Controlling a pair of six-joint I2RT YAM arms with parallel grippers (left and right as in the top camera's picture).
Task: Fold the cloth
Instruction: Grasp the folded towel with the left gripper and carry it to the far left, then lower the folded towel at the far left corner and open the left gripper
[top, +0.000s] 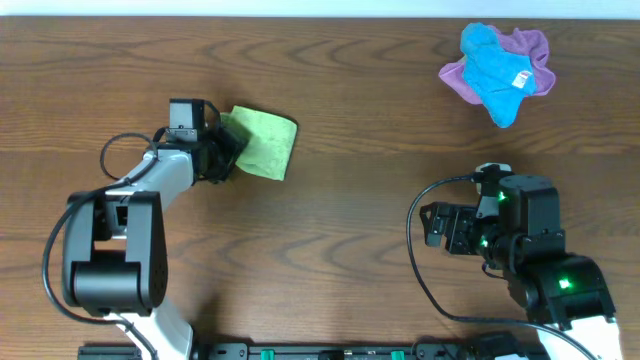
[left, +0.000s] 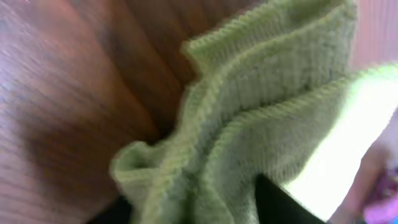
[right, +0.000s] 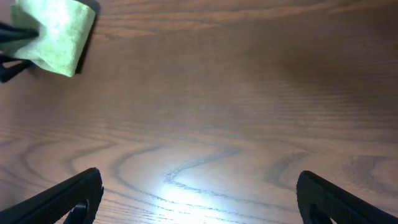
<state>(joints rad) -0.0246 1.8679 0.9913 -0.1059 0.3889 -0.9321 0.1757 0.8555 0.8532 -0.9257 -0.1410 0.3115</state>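
Note:
The lime-green cloth (top: 265, 142) lies folded over on the wooden table (top: 360, 200), left of centre. My left gripper (top: 232, 152) is at its left edge. In the left wrist view the cloth (left: 261, 93) is bunched into ridges and fills the gap between the two dark fingers (left: 283, 205), so the left gripper (left: 199, 208) is closing on it. My right gripper (top: 432, 226) hovers high at the right, open, with only bare wood between its fingers (right: 74, 199). In the right wrist view the cloth (right: 56, 28) shows at the far top left, well away from the right gripper (right: 199, 205).
A bright blue cloth (top: 495, 70) lies crumpled on top of a purple cloth (top: 535, 45) at the table's far right corner. Black cables (top: 420, 260) loop beside both arm bases near the front edge.

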